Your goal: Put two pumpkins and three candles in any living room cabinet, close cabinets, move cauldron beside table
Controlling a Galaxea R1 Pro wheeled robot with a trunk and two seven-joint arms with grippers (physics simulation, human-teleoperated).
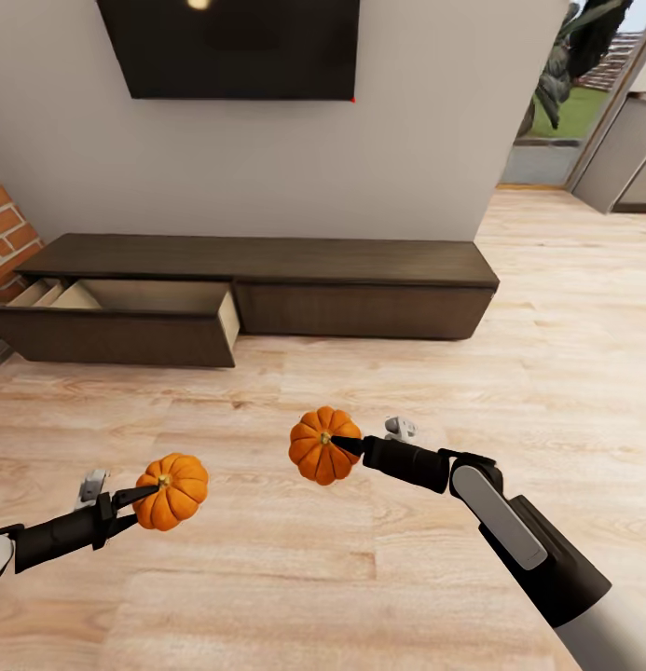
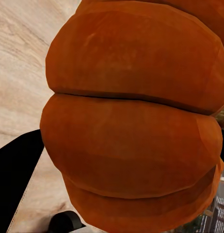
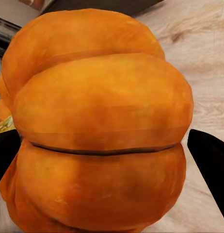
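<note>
Two ribbed orange pumpkins hang above the wooden floor. My left gripper (image 1: 147,494) is shut on the left pumpkin (image 1: 173,491), whose orange ribs (image 2: 131,121) bulge close in the left wrist view. My right gripper (image 1: 339,445) is shut on the right pumpkin (image 1: 321,445), seen up close (image 3: 100,126) in the right wrist view with a dark finger (image 3: 211,160) at its side. Ahead stands the long dark-brown cabinet (image 1: 360,266) against the wall. Its left drawer (image 1: 145,308) is pulled open, showing a pale beige inside; the right drawer front (image 1: 360,312) is closed.
A dark TV (image 1: 231,47) hangs on the grey wall above the cabinet. A brick wall (image 1: 4,233) stands at the left edge. At the far right a glass door (image 1: 565,84) shows greenery outside. Light wooden floor (image 1: 378,382) stretches between me and the cabinet.
</note>
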